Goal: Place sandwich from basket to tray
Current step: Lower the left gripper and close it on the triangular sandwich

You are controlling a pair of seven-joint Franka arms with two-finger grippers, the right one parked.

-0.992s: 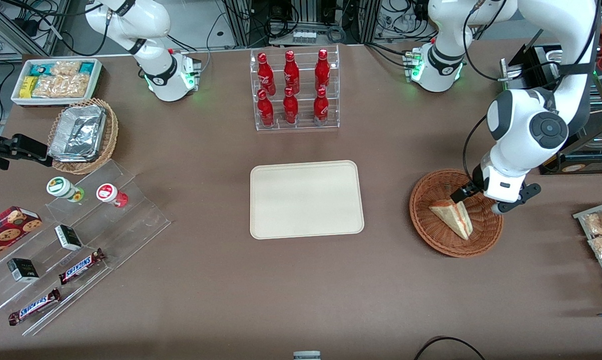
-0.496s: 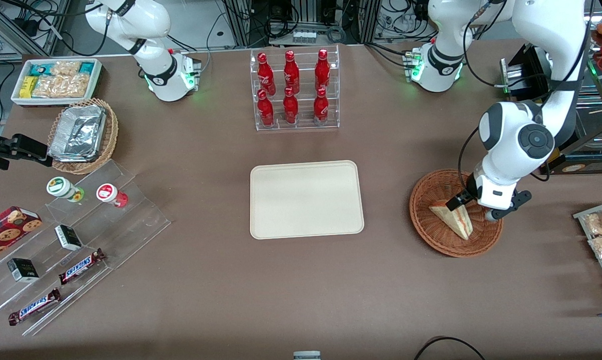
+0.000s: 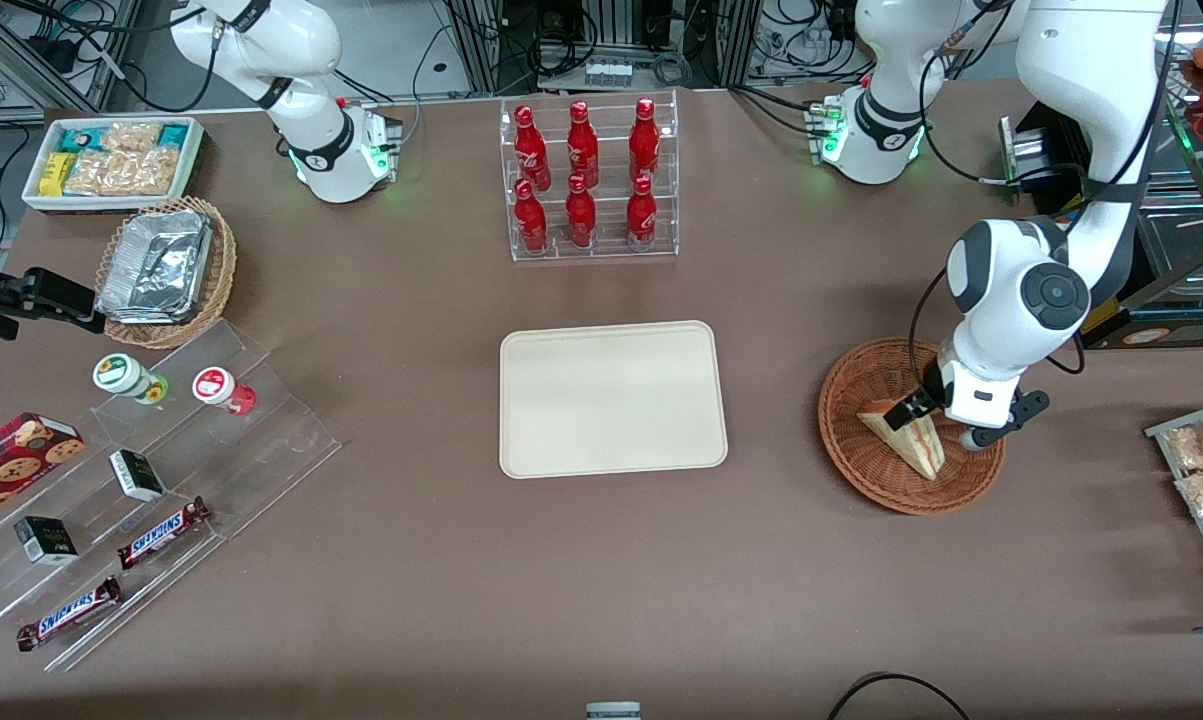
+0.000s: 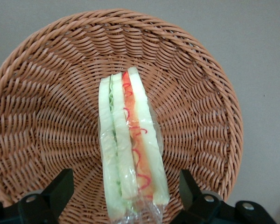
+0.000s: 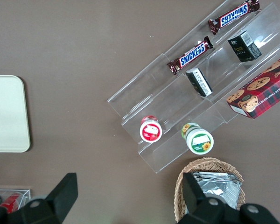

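Note:
The sandwich (image 3: pixel 911 441), a clear-wrapped wedge with green and orange-red filling, stands on edge in the reddish-brown wicker basket (image 3: pixel 846 450) toward the working arm's end of the table. My left gripper (image 3: pixel 943 423) is low over the basket and open. In the left wrist view the sandwich (image 4: pixel 130 149) stands between the two dark fingers (image 4: pixel 60 189), with a gap on each side, and the basket (image 4: pixel 42 93) weave lies all around. The cream tray (image 3: pixel 611 400) lies at the table's middle with nothing on it.
A clear rack of red bottles (image 3: pixel 586 180) stands farther from the front camera than the tray. Snack packets on a rack (image 3: pixel 1201 480) lie at the working arm's table edge. A clear stepped display with Snickers bars (image 3: pixel 161 530), a tan foil-container basket (image 3: pixel 166 270) and a white snack bin (image 3: pixel 111 160) sit toward the parked arm's end.
My left arm has come down over the basket and shifted slightly toward the tray, bringing the open fingers to either side of the sandwich. The sandwich has not moved.

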